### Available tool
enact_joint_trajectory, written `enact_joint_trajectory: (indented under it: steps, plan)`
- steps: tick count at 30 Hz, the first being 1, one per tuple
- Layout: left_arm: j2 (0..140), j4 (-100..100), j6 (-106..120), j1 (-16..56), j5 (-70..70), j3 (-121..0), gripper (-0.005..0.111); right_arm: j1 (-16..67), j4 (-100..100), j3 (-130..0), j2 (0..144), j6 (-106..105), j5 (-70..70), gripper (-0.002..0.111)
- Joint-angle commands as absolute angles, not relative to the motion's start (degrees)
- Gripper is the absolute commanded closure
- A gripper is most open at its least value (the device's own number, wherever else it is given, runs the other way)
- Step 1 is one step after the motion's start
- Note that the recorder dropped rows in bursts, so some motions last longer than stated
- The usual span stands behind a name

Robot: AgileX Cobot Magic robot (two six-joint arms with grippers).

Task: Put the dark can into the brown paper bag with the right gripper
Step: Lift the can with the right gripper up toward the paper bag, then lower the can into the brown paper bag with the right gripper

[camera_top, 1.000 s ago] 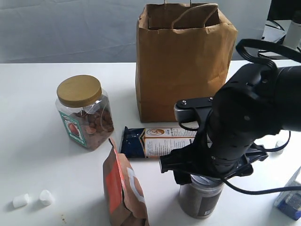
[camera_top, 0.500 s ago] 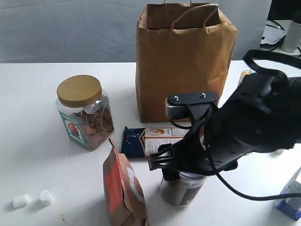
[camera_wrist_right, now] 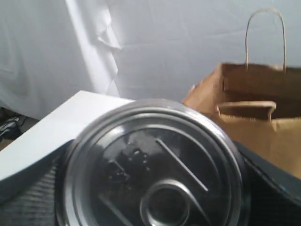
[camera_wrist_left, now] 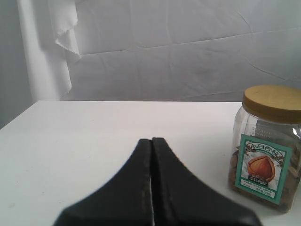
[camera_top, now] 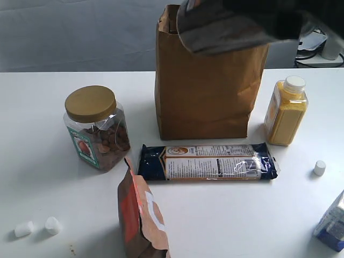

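Soft even light (dark can (camera_top: 215, 32) blurred)

dark can (camera_top: 223, 27) at 12 o'clock: motion-blurred, cut by top edge, hides mouth of brown paper bag (camera_top: 204, 91). blue carton (camera_top: 332, 228) at 4 o'clock, torn pouch (camera_top: 141, 220) at 6 o'clock: both cropped by frame.

On the tabletop (camera_top: 226, 215) the brown paper bag (camera_top: 204, 97) stands at the back, with the dark can (camera_top: 220, 29) raised at its top edge, a jar (camera_top: 97, 129) to its left, a bottle (camera_top: 286, 110) to its right, a flat packet (camera_top: 207, 161) lying before it and a pouch (camera_top: 141, 217) nearer still, left of middle.
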State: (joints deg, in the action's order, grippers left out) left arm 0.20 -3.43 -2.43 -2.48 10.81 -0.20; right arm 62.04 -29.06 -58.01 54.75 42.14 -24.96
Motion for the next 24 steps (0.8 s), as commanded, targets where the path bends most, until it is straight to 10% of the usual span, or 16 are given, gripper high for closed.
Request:
enact_joint_trajectory:
  steps: [1, 24]
  plan:
    - [0.0, -3.6, -2.6, -2.1, 10.5, 0.0, 0.107, 62.1, -35.9, -62.0, 54.8, 42.5, -19.1, 0.108]
    - [0.0, -3.6, -2.6, -2.1, 10.5, 0.0, 0.107, 41.9, -49.0, -79.6, 78.7, 45.5, -11.0, 0.108]
